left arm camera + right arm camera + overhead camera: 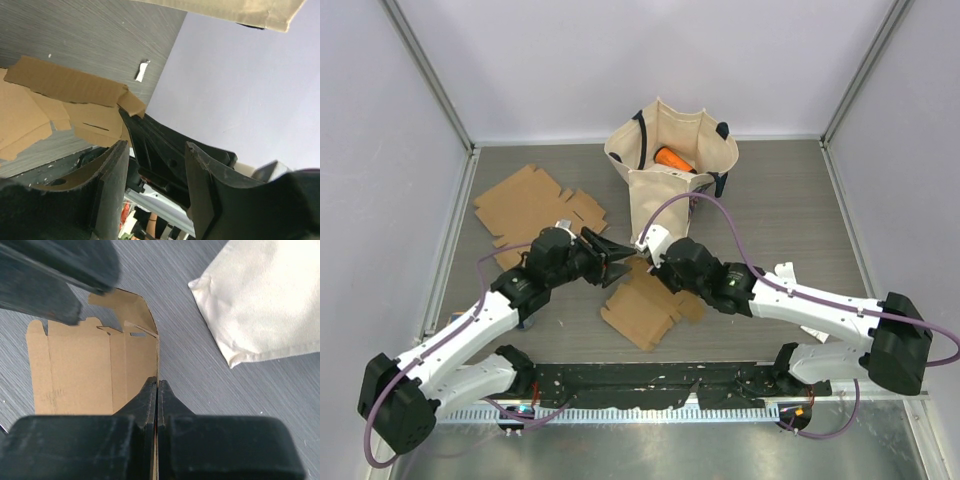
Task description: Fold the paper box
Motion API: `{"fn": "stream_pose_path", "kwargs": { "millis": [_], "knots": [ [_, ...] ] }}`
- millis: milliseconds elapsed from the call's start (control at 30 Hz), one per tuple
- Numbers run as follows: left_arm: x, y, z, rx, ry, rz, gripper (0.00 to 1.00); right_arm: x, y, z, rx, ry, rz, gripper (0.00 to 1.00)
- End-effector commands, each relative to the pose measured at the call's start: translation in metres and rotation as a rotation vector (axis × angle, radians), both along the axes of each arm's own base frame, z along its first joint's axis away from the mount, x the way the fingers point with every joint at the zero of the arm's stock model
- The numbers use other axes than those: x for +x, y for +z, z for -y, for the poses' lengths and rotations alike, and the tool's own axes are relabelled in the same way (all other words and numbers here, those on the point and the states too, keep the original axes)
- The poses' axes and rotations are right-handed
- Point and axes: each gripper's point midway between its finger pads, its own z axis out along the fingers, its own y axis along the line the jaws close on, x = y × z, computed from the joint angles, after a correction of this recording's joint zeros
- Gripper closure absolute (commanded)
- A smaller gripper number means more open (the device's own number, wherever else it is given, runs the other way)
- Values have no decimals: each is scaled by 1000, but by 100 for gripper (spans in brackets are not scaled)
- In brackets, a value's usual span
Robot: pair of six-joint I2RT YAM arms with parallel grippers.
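centrally on the grey table [790, 200] lies the cardboard box blank [642, 308], one side raised and pinched by the right gripper [158, 386]. the left gripper [618, 256] hangs just beside, jaws half apart, empty.

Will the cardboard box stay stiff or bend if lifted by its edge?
Probably bends at its creases: the cardboard box is thin scored sheet, one panel standing upright in the right gripper. It looks light, so pushed, it likely slides on the smooth table.
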Motion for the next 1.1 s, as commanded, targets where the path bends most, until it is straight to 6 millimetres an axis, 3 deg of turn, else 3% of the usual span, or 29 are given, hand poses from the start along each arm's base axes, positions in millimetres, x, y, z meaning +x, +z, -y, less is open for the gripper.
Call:
{"fn": "stream_pose_path", "kwargs": {
  "millis": [0, 267, 400, 700, 1067],
  "knots": [
    [14, 17, 3, -47, 60, -38, 48, 9, 24, -14, 53, 14, 99, 99],
    [17, 5, 14, 2, 35, -142, 57, 16, 24, -25, 22, 15, 115, 99],
    [20, -2, 14, 26, 48, -169, 66, 17, 22, -29, 1, 22, 121, 99],
    [19, -17, 15, 90, 51, -212, 58, 14, 23, -38, 12, 51, 121, 99],
    [24, -30, 31, 120, 19, -234, 73, 12, 28, -47, 9, 73, 131, 99]
  ]
}}
